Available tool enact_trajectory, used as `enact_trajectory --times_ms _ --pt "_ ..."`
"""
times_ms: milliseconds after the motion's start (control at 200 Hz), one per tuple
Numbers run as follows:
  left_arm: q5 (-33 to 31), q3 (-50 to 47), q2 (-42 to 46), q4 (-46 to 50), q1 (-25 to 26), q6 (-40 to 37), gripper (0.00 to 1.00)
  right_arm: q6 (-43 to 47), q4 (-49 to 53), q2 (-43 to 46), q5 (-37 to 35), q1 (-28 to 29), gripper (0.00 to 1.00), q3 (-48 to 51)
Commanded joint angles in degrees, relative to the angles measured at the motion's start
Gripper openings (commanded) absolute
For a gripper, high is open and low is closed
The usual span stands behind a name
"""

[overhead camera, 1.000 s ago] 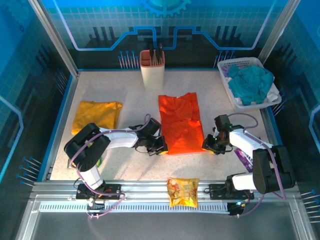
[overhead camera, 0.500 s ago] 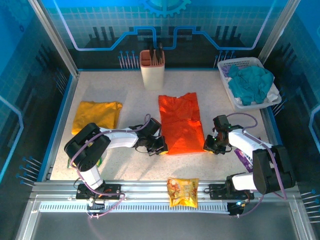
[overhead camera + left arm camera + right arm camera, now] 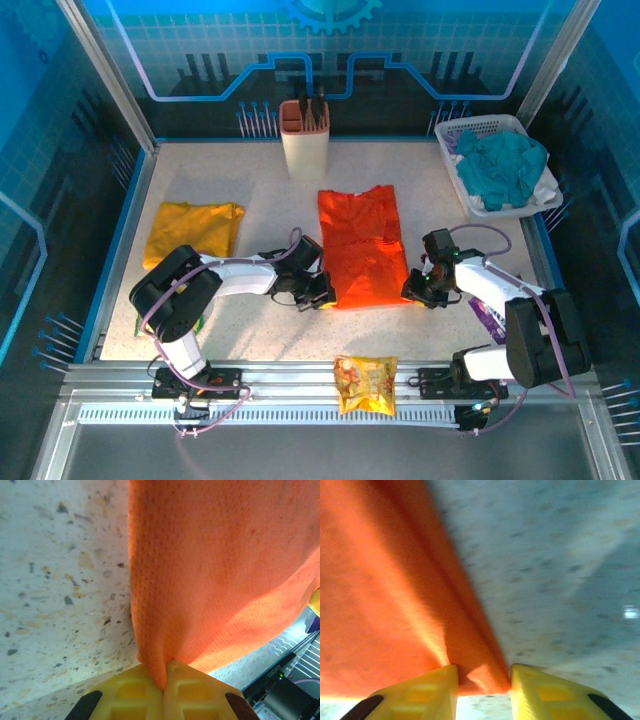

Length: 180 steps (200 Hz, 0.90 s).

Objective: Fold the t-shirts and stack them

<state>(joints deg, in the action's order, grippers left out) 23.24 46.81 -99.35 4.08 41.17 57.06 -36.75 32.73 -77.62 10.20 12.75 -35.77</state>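
The bright orange t-shirt [image 3: 362, 245] lies folded into a long strip at the table's middle. My left gripper [image 3: 322, 297] is at its near-left corner. In the left wrist view that gripper [image 3: 163, 680] is shut on a pinch of the orange cloth [image 3: 215, 570]. My right gripper [image 3: 410, 290] is at the near-right corner. In the right wrist view it [image 3: 484, 677] stands open, with the folded orange edge [image 3: 385, 590] lying between its fingers. The mustard yellow t-shirt [image 3: 193, 230] lies folded at the left, apart from both grippers.
A shiny snack packet [image 3: 366, 383] rests on the front rail. A white basket [image 3: 480, 125] at the back right holds teal cloth [image 3: 505, 165]. A beige utensil holder [image 3: 304, 140] stands at the back middle. A purple packet [image 3: 490, 318] lies under the right arm.
My right gripper is still at the orange shirt's near-right corner. The left gripper and the shirt have hardly moved.
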Motion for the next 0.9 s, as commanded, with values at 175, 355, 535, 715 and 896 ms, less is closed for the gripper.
enact_trajectory --times_ms 175,355,535,715,896 --pt "-0.5 0.9 -0.6 1.1 0.4 -0.3 0.03 2.0 2.1 0.2 2.7 1.7 0.43 -1.9" --pt "-0.1 0.9 -1.2 0.6 0.4 -0.3 0.02 1.8 1.6 -0.6 2.1 1.7 0.38 -1.7" --pt "-0.4 0.7 -1.3 0.7 0.4 -0.5 0.02 1.3 0.9 -0.9 2.1 1.7 0.32 -1.3" --pt "-0.5 0.5 -0.9 1.4 0.4 -1.0 0.00 1.2 0.7 -0.7 1.7 1.5 0.22 -0.9" --pt "-1.1 0.8 0.2 4.7 0.4 -3.0 0.00 1.4 1.1 0.0 2.1 1.2 0.01 -0.5"
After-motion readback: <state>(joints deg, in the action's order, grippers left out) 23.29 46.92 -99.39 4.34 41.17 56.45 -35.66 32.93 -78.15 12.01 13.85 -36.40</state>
